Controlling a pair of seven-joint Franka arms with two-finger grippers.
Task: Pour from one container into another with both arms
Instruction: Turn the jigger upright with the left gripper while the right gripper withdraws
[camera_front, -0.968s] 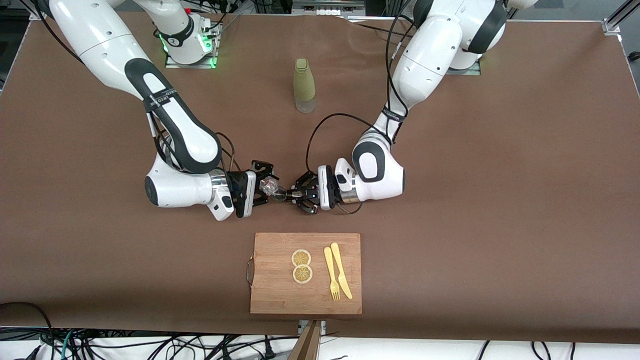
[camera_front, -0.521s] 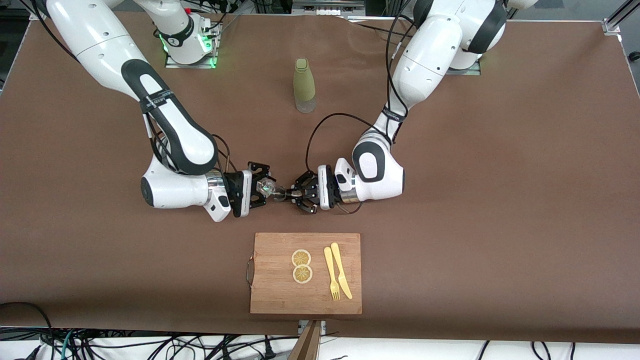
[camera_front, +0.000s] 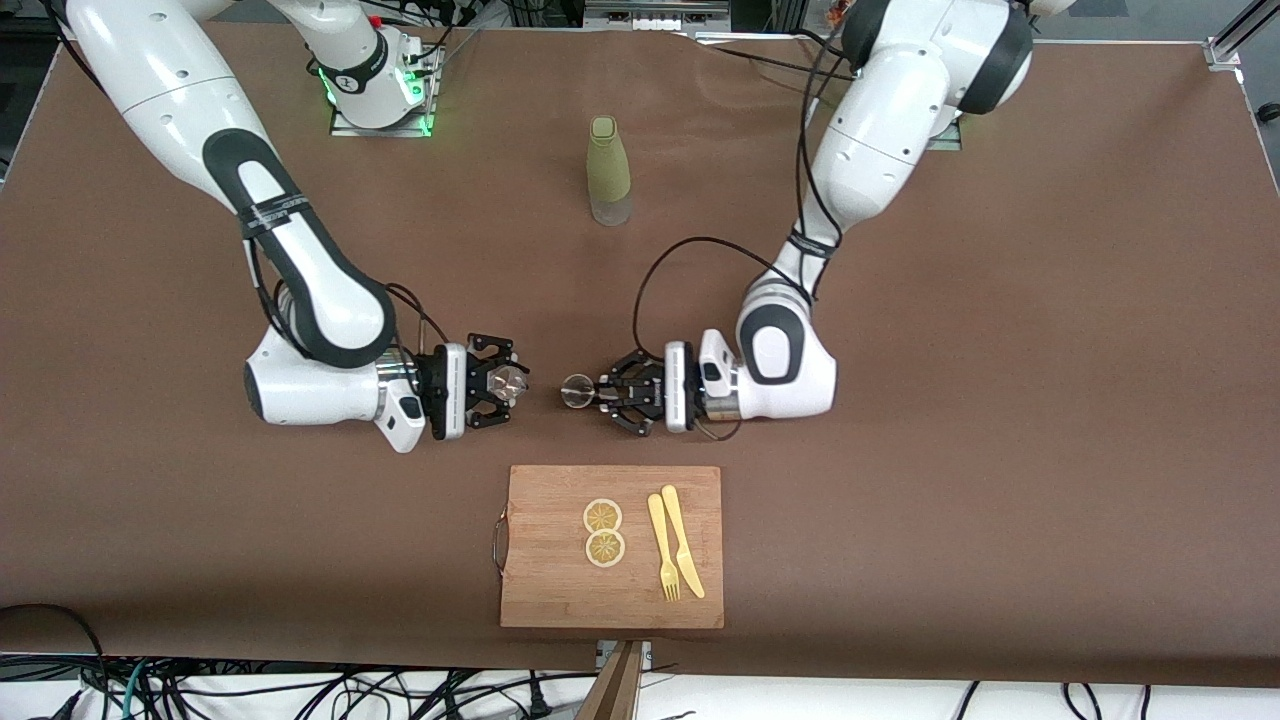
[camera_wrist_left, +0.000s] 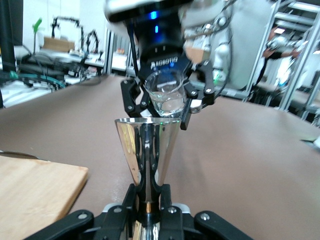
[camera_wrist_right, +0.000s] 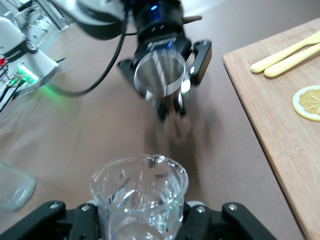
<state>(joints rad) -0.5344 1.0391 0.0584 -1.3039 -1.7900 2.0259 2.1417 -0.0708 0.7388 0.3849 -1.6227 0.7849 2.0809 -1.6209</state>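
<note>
Clear glass and steel jigger, held apart at frame centre

Right gripper (camera_front: 500, 383) clamps the tiny clear drinking glass (camera_front: 511, 381); left gripper (camera_front: 608, 395) clamps the silver hourglass-shaped metal jigger (camera_front: 577, 391) (pour seemingly finished); setting down likely comes next.

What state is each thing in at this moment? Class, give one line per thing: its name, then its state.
glass: upright, gripped, above the table.
jigger: upright, gripped, apart from the glass.
right gripper: shut on the glass.
left gripper: shut on the jigger's waist.
bottle: standing, untouched.
cutting board: flat on the table.
lemon slices: flat on the board.
fork and knife: flat, side by side.
</note>
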